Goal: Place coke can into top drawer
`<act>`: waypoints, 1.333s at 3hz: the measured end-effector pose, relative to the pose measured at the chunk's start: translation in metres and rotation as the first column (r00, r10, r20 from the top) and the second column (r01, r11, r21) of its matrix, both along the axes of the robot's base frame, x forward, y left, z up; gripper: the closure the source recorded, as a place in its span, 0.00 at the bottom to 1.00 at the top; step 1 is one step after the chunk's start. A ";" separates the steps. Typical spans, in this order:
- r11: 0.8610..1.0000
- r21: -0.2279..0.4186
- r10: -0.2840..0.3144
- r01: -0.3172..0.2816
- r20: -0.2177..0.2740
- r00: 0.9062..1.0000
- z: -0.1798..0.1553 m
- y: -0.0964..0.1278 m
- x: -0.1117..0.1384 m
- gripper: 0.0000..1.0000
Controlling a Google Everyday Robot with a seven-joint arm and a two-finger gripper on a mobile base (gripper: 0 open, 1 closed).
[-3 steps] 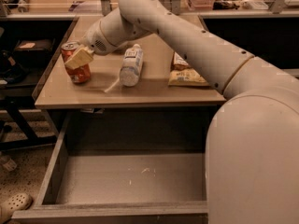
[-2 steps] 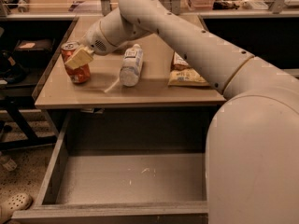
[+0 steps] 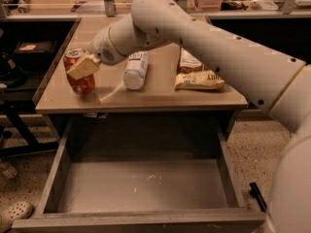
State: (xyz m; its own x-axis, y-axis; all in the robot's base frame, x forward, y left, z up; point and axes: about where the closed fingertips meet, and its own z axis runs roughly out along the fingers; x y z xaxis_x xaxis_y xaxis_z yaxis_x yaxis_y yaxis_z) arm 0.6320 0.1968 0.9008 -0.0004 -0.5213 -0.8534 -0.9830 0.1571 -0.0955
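Observation:
The coke can point(image 3: 85, 85), red-orange with a silver top, stands slightly tilted near the left front corner of the tan tabletop point(image 3: 155, 97). My gripper point(image 3: 79, 68) is at the can. One cream finger point(image 3: 84, 65) lies across the can's front and the other is hidden behind it, so the gripper looks shut on the can. The top drawer point(image 3: 146, 187) is pulled open below the tabletop's front edge. Its grey scuffed bottom holds nothing.
A white plastic bottle point(image 3: 135, 70) lies on its side just right of the can. Two snack bags point(image 3: 199, 79) lie at the right of the tabletop. My arm point(image 3: 209, 47) crosses over the table from the right. A black shelf point(image 3: 24, 57) stands at the left.

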 end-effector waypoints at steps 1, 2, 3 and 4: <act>0.998 -0.006 -0.065 0.065 -0.049 0.997 -0.008 -0.012 -0.043 1.00; 0.990 -0.019 -0.143 0.142 -0.105 0.984 -0.021 -0.025 -0.085 1.00; 0.973 -0.029 -0.230 0.228 -0.153 0.961 -0.035 -0.037 -0.123 1.00; 0.973 -0.048 -0.231 0.226 -0.158 0.960 -0.046 -0.039 -0.129 1.00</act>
